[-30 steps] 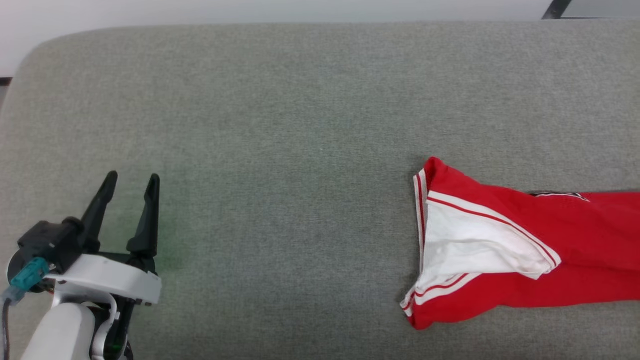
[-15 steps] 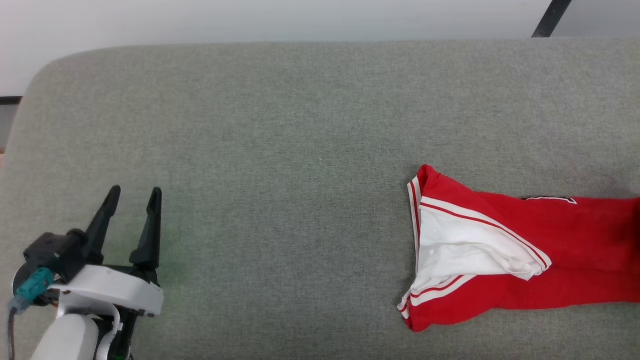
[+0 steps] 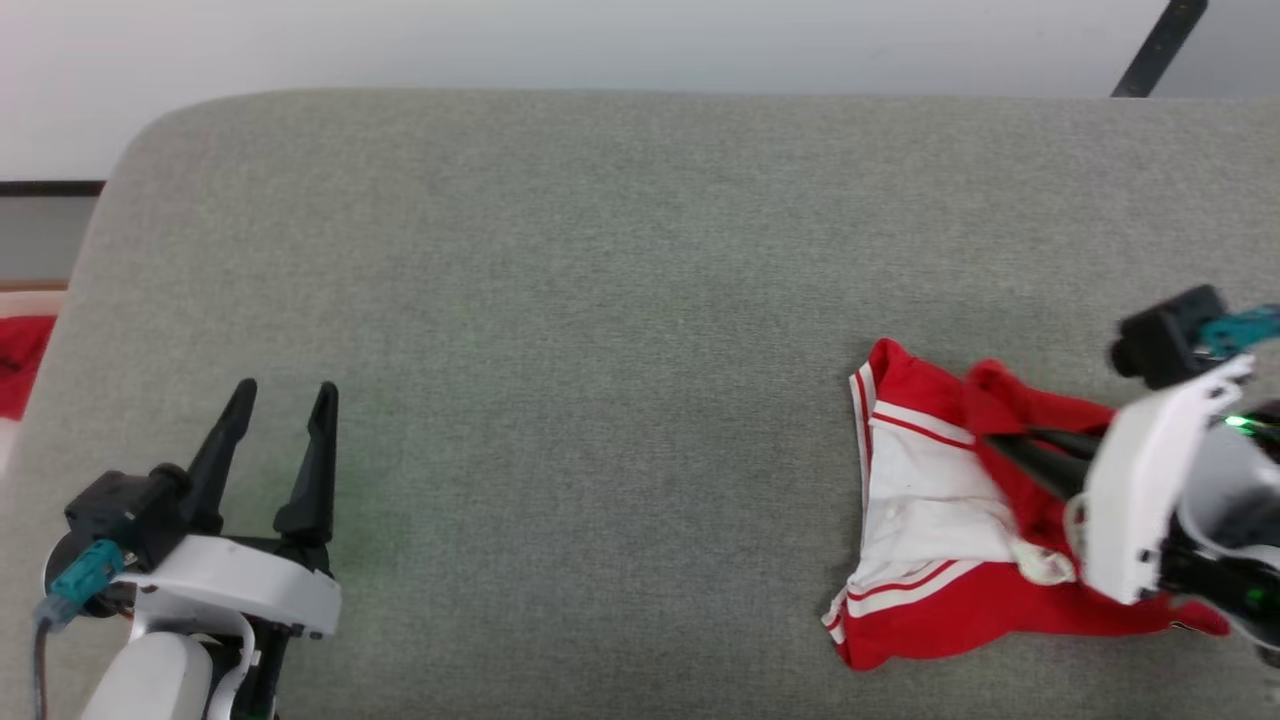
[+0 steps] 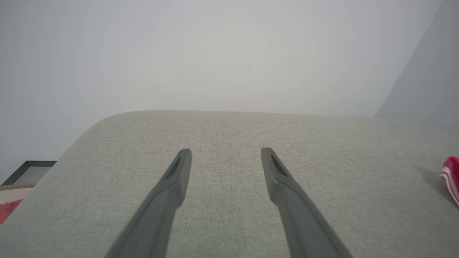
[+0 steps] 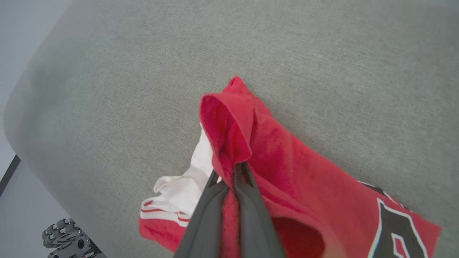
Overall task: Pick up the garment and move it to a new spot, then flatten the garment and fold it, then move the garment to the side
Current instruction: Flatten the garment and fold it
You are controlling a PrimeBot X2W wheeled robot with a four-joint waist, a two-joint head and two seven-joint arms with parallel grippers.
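Across most of the head view lay the big grey table (image 3: 600,300), covered in soft cloth, with a round corner at the far left. Behind it stood a pale wall (image 3: 500,40).

Toward the right side of the table lay the shirt (image 3: 940,610). It was red, with a white sleeve (image 3: 925,500) and red and white stripes along the edges. It was partly folded. Most of it rested on the table, but one red fold was lifted off the cloth.

The right gripper (image 3: 1000,440) was at the right side, above the shirt. Its two dark fingers (image 5: 251,215) were squeezed together on that red fold, with the cloth pinched between them near the tips. From the right wrist, the fold stood up in a loop just past the tips, and the white sleeve stuck out on the left side of the fingers.

The left gripper (image 3: 285,390) sat at the near left of the table, well apart from the shirt. Its fingers were spread wide and held nothing.

A black mark (image 5: 391,222) with a white edge showed on the red cloth, low and to the right in the right wrist view. A small bit of red cloth (image 3: 20,365) showed past the left end of the table.
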